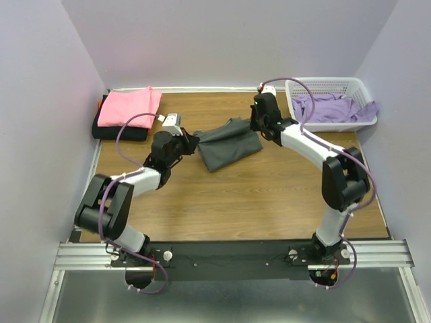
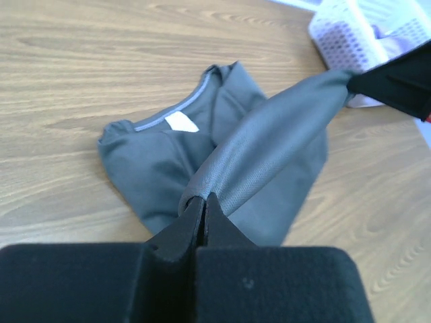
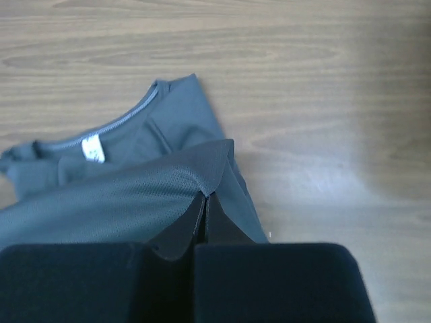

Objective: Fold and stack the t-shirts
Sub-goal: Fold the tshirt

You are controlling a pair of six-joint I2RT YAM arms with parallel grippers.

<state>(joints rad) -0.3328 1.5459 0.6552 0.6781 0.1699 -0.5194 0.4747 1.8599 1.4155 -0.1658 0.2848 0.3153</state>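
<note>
Wrists: left claw (image 2: 204, 198), right claw (image 3: 204, 196) pinch grey t-shirt (image 2: 155, 161) | top: pink t-shirt (image 1: 130, 105)

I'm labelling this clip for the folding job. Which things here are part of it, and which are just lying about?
Part of the job: grey t-shirt, pinched by left gripper and right gripper; pink t-shirt stacked on black t-shirt; lavender t-shirts.
Just there: white basket holding them; wooden table.

The charcoal t-shirt (image 2: 155, 161) is matt cloth with a fine, mesh-like knit, its neck label (image 2: 182, 122) smooth white. The table (image 3: 303, 81) beneath is smooth wood-grain with a soft sheen. The basket (image 1: 323, 86) is white plastic lattice; the left gripper (image 2: 204, 202) matt black plastic; the front rail (image 1: 377, 252) brushed metal.
</note>
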